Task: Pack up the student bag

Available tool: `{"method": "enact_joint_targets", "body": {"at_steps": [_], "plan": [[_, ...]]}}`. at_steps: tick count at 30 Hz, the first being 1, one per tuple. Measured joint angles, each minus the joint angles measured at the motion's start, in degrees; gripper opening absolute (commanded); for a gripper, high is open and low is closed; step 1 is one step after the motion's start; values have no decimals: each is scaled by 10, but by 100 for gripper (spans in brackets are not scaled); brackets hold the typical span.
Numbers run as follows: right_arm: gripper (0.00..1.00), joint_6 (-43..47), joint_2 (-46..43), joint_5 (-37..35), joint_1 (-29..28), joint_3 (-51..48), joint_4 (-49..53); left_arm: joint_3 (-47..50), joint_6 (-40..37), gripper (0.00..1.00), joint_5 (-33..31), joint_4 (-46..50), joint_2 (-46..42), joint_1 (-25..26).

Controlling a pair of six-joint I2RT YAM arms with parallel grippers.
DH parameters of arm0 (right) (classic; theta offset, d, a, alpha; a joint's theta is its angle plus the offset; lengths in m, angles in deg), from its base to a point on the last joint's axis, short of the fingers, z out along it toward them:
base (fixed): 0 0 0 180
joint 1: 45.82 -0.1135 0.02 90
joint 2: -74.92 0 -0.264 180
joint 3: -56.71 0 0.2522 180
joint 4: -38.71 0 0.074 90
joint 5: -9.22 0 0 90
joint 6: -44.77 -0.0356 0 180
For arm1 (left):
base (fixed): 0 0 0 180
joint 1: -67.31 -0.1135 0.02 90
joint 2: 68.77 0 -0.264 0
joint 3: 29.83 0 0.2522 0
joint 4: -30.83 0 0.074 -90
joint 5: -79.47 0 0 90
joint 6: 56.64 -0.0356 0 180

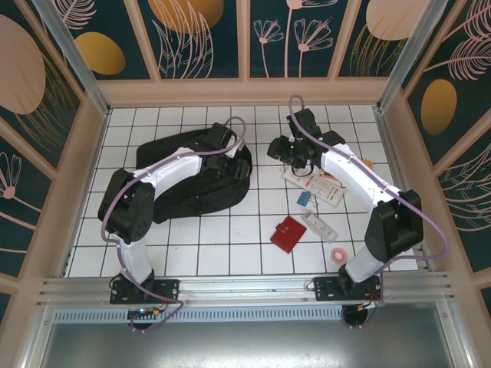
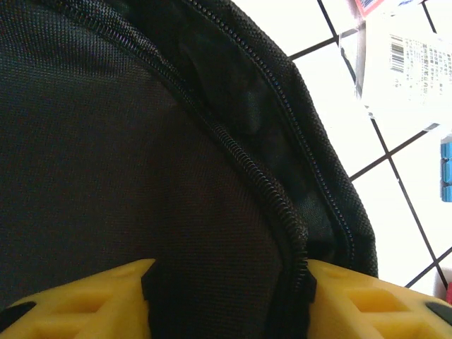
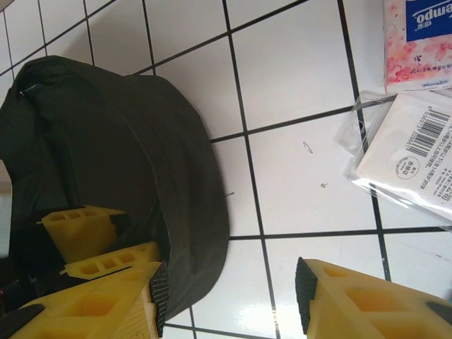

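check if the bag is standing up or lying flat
Lying flat: the student bag sprawls low across the tiled table, its broad side facing up.

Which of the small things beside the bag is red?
The flat square item nearest the table's front middle; the big packet beyond it is white, the small ring pink.

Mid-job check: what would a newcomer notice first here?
The big black bag lies left of centre on the tiled table, with the left gripper down on it, jaws astride a zipper. The right gripper hangs open beside the bag's edge; a red pouch stands out among small items on the right.
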Motion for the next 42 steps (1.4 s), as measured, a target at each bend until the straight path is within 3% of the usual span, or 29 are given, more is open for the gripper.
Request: {"method": "enact_joint_targets", "body": {"at_steps": [4,11,23,31,42], "plan": [[53,0,0,0,0,0,-2,4,-5,1,3,-3,0,6],[53,0,10,4,0,9,-3,35,-9,0,-4,-8,-27,14],[54,-36,52,86,-15,57,-31,140,12,0,-63,-49,-280,14],[65,-114,99,155,-47,103,-51,186,16,0,-77,-54,-348,14],[65,-224,161,240,-47,120,-122,232,9,0,-60,-56,-403,14]]}}
